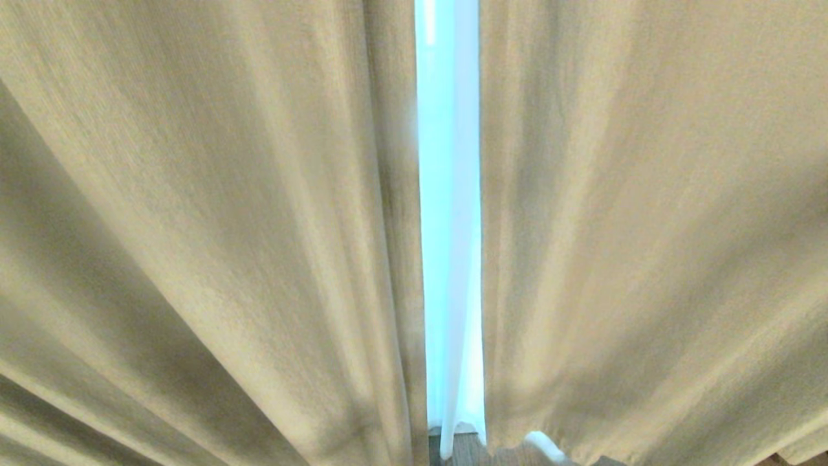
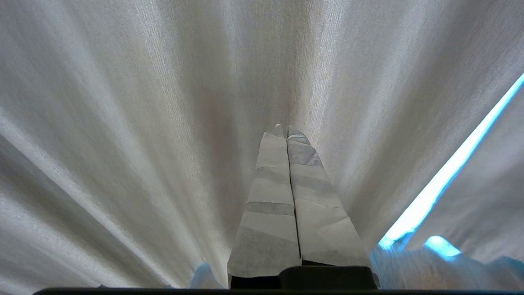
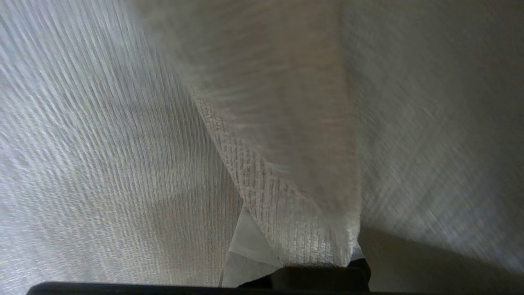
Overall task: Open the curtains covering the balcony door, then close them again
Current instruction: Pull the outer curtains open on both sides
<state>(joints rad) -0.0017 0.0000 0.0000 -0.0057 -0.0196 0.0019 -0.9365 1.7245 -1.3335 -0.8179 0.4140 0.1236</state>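
1. Fabric drapes straight over the right gripper (image 3: 292,250) in its wrist view: a fold of thick woven curtain hangs across the pale wrapped fingers (image 3: 249,239), which are mostly hidden. The jaws are closed narrow; whether any cloth is pinched between them I cannot tell.
2. Left gripper (image 2: 285,130) is parked with its taped fingers pressed together, empty, the tips close to or touching the pleated cloth ahead.
3. Curtains (image 1: 194,226) fill the head view as two beige panels, their long axis running from twelve to six o'clock. Neither arm shows in that view.
4. Between the panels a narrow slit stands slightly past centre toward three o'clock, showing only the white sheer (image 1: 449,259); the balcony door behind it is not visible.
5. A strip of floor (image 1: 469,453) shows at six o'clock under the hems.
6. Judgement: opening has barely begun, and the right arm, buried in cloth, seems nearer to the work; the pull should go sideways, across the pleats.
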